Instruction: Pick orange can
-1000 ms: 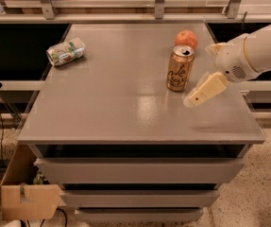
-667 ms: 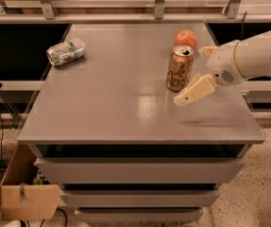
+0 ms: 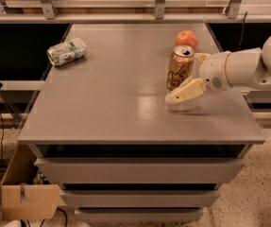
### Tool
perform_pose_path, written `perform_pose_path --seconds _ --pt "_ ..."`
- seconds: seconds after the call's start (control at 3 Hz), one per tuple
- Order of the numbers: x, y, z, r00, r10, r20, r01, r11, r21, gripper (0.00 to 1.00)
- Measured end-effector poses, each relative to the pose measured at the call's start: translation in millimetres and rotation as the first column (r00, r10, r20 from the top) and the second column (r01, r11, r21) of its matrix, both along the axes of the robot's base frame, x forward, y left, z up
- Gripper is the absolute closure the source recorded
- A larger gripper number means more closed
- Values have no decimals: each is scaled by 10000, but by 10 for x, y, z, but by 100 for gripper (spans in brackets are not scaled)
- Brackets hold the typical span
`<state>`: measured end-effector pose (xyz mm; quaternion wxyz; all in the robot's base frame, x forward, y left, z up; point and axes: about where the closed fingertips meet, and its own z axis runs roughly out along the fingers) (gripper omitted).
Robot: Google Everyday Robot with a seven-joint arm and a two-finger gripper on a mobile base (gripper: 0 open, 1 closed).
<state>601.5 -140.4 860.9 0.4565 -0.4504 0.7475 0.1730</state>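
The orange can [image 3: 180, 66] stands upright on the grey table [image 3: 116, 103], right of centre, copper-coloured with dark cursive lettering and a silver top. My gripper [image 3: 186, 78] comes in from the right on a white arm and is open. Its near finger [image 3: 186, 91] lies low in front of the can's base. The far finger [image 3: 202, 57] shows just behind the can's right side. The can stands between the two fingers and rests on the table.
A round orange fruit [image 3: 186, 39] sits right behind the can. A pale green-and-white can [image 3: 66, 51] lies on its side at the table's far left. A cardboard box [image 3: 29, 200] stands on the floor at the lower left. Rails run behind the table.
My gripper has moved left toward the orange can, so that its near finger now reaches in front of the can's base. The can has not moved.
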Motion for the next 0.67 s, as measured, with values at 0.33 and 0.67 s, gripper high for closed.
perform_pose_path --seconds 0.33,0.67 --pt "127 29 -70 9998 123 153 -134 9972 739 0" --pt "240 64 -63 9988 259 406 -313 9898 1387 18"
